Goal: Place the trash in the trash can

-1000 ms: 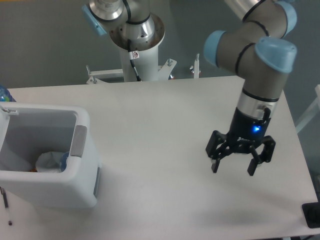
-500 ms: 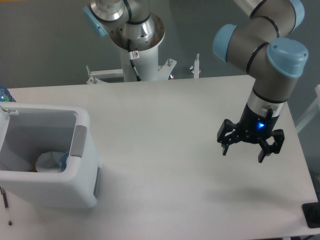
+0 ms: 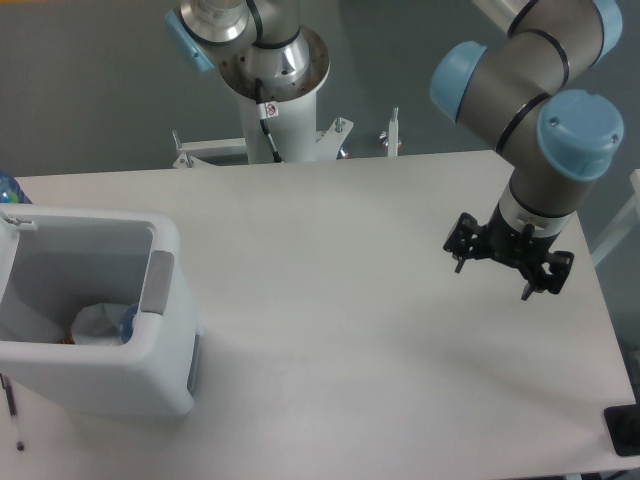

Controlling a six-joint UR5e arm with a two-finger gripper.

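Observation:
The white trash can stands on the table at the left. Inside it lie the white paper cup and a bit of the bluish bottle, mostly hidden by the bin's wall. My gripper hangs above the right side of the table, far from the bin. It is open and empty, with its fingers spread.
The robot's base column stands behind the table's far edge at the middle. A blue object pokes in at the left edge behind the bin. A dark object sits at the right front corner.
My gripper has come down a little and moved to the right, and stayed open. The bin and its contents have not moved.

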